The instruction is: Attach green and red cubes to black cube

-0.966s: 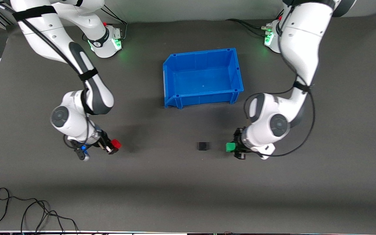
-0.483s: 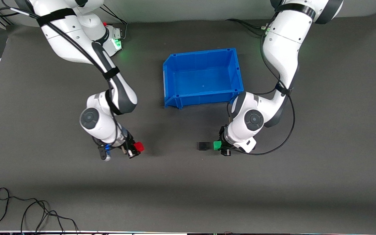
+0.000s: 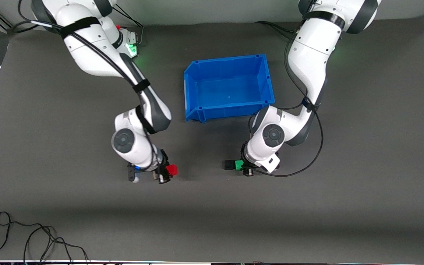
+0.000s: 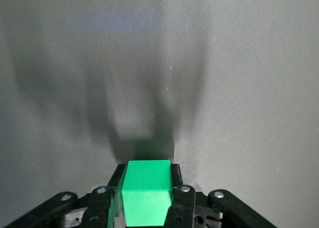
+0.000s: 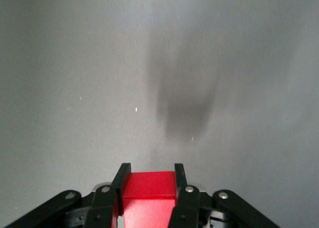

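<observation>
I find the left gripper point(image 3: 242, 166) clamping the green cube point(image 3: 238, 165) against the black cube point(image 3: 228, 164), frame centre. Right gripper point(image 3: 165, 173) clamps the red cube point(image 3: 172, 170), well apart, unattached.

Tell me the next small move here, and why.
Probably carry the red cube in the right end effector across the mat toward the black cube. The green cube, held by the left end effector, already looks pressed against the black cube, while a clear gap still separates red from black.
</observation>
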You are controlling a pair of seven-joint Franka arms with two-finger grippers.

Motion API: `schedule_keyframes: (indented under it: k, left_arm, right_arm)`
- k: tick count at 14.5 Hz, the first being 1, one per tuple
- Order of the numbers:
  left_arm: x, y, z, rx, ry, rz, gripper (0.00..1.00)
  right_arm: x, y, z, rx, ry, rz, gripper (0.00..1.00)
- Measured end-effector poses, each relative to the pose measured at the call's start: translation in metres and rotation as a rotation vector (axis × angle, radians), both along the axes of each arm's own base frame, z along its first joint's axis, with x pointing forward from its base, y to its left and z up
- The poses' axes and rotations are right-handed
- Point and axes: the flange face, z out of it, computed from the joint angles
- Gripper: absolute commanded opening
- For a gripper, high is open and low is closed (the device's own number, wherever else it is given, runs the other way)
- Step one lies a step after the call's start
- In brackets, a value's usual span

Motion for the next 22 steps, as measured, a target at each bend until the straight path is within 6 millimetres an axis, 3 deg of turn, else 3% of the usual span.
schedule_keyframes:
  k: [4, 10, 13, 15, 16, 17, 19, 22]
  left_arm:
    - [0.000, -0.007, 0.002, -0.002, -0.004, 0.020, 0.33]
    - [-0.010, -0.032, 0.006, -0.024, -0.026, 0.060, 0.34]
    - [-0.016, -0.042, 0.003, -0.029, -0.035, 0.056, 0.35]
    - [-0.017, -0.046, 0.000, -0.031, -0.040, 0.052, 0.50]
    - [-0.018, -0.048, -0.001, -0.033, -0.045, 0.050, 0.62]
    - [-0.018, -0.049, -0.002, -0.034, -0.048, 0.048, 0.65]
    - [-0.018, -0.050, -0.002, -0.032, -0.050, 0.044, 0.96]
    - [-0.017, -0.050, 0.001, -0.029, -0.060, 0.038, 1.00]
  right_arm:
    - [-0.013, 0.051, -0.010, -0.021, -0.005, -0.058, 0.00]
    - [-0.036, 0.091, -0.032, -0.037, 0.016, -0.113, 0.00]
    - [-0.038, 0.101, -0.043, -0.068, 0.000, -0.136, 0.00]
    - [-0.041, 0.110, -0.054, -0.072, 0.001, -0.147, 0.00]
    - [-0.042, 0.116, -0.058, -0.072, 0.001, -0.156, 0.00]
    - [-0.043, 0.121, -0.061, -0.070, -0.001, -0.167, 0.00]
    - [-0.042, 0.128, -0.060, -0.061, -0.010, -0.180, 0.00]
    - [-0.038, 0.131, -0.054, -0.051, -0.021, -0.192, 0.00]
